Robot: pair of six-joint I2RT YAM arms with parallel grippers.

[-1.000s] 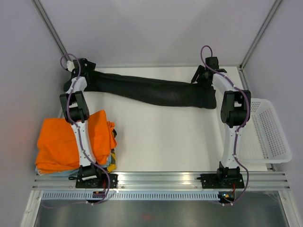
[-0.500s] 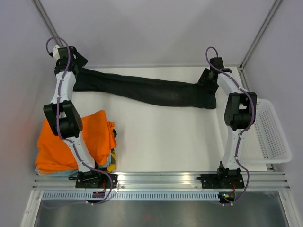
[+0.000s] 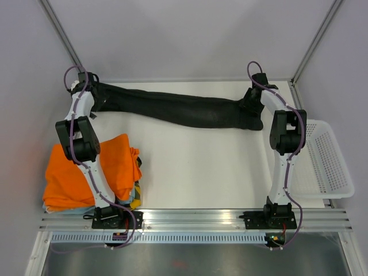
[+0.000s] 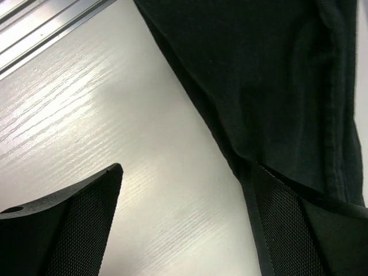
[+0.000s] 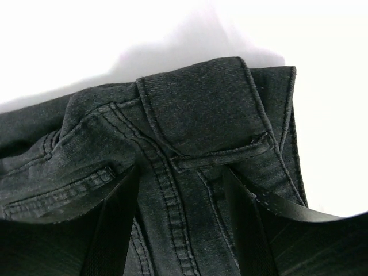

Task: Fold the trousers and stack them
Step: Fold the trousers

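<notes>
Risking a missed pinch with the left gripper (image 4: 187, 172), spread wide and only at the edge of the trousers (image 3: 178, 109); straddles the waistband (image 5: 201, 109) with the right gripper (image 5: 181, 172), cannot tell if pinched yet; could lift one end only and bunch; lies at the far side of the table (image 3: 201, 167), waist pointing right, long axis left to right.

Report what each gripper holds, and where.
Nothing is held. The left gripper is open astride the trousers' edge; the right gripper open over their waistband.
</notes>
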